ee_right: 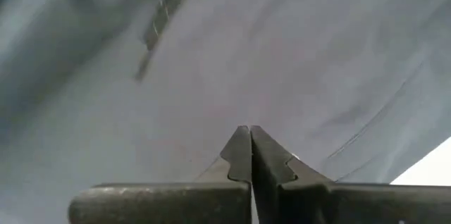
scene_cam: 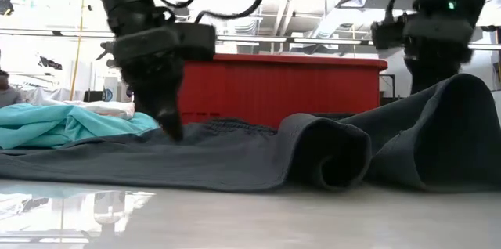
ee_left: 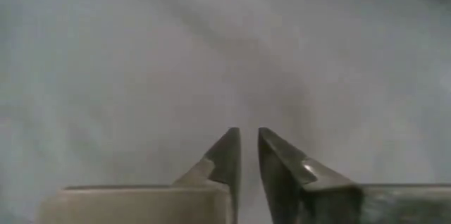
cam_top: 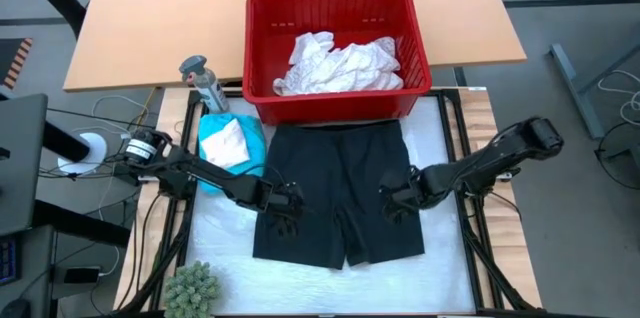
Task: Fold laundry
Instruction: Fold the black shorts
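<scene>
From above, the black shorts [cam_top: 337, 193] lie flat on the worktop [cam_top: 215, 268] beneath both my grippers — left gripper [cam_top: 285, 201] on one leg, right gripper [cam_top: 395, 198] on the other. The low view adds a rolled fold nearer the right fingers. My left wrist view shows its tips nearly pinched on cloth; my right wrist view shows its tips clenched. If either pinch takes too little fabric, lifting could drop that side.

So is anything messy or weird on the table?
A little. The black shorts lie mostly flat, but the low view shows one edge bunched into a rolled-up hump. White clothes sit crumpled in the red basket. Nothing looks spilled or broken.
</scene>
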